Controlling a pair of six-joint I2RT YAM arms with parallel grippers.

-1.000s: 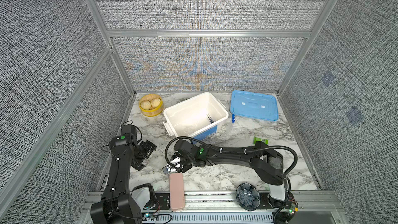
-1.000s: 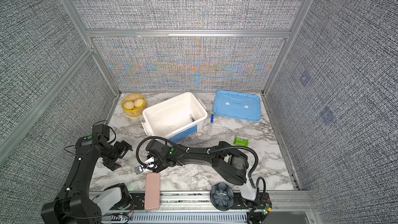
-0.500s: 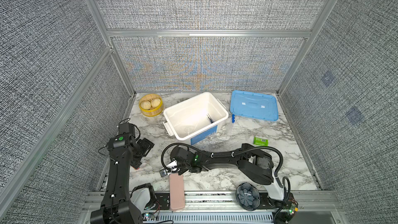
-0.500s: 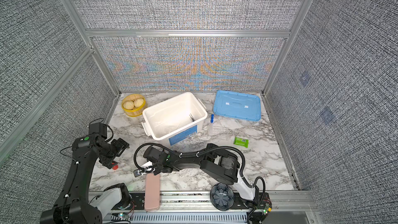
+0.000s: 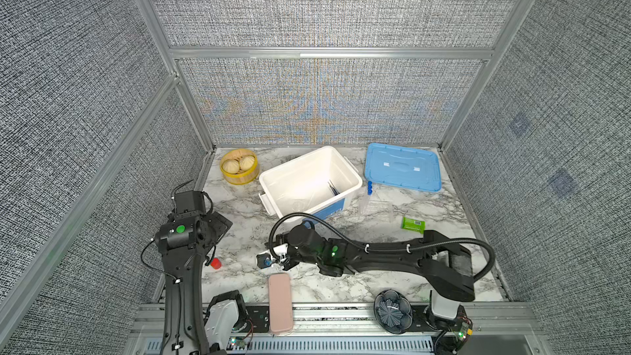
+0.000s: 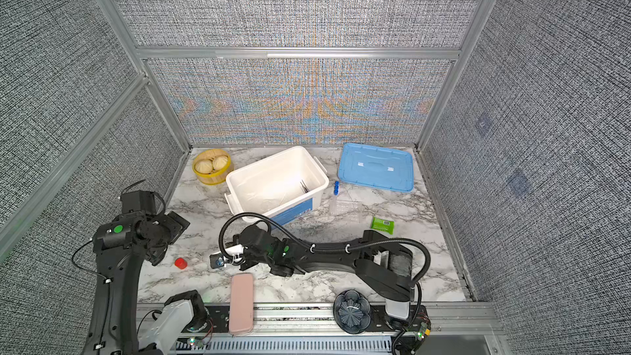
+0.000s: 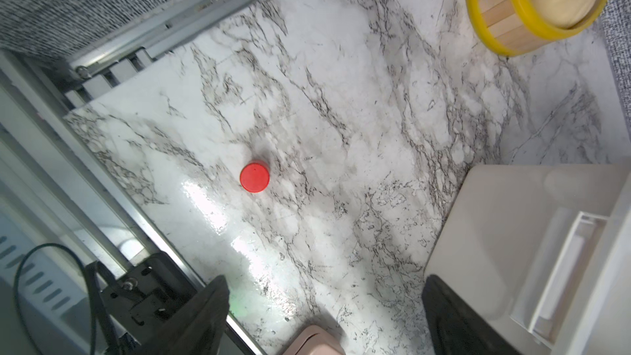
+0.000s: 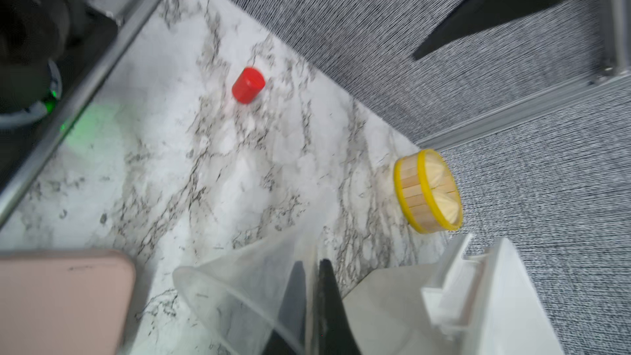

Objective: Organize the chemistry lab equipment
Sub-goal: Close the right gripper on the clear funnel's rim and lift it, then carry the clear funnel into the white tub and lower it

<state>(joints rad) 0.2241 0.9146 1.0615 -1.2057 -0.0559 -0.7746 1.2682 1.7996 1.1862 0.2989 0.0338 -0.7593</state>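
Left gripper [image 7: 324,288]: fingers wide, empty; in both top views red cap [image 5: 215,263] at its 6 o'clock. Right gripper [image 8: 312,264], at cap's 3 o'clock: fingers pinched on wall of clear glass vessel [image 8: 239,288]; pink case [image 5: 280,302] at 6 o'clock. White bin [image 5: 355,182]: blue label [image 5: 329,208] unreadable; tube rack [image 5: 377,208] at bin's 4 o'clock.

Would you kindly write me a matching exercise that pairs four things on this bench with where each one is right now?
Things:
1. red cap
2. blue lid
3. pink case
4. clear cone-shaped vessel

Places:
A. pinched in the shut right gripper
B. at the front edge, partly over the front rail
C. alone on the marble table, nothing touching it
D. flat at the back, to the right of the white bin

Pairs: 1-C, 2-D, 3-B, 4-A.
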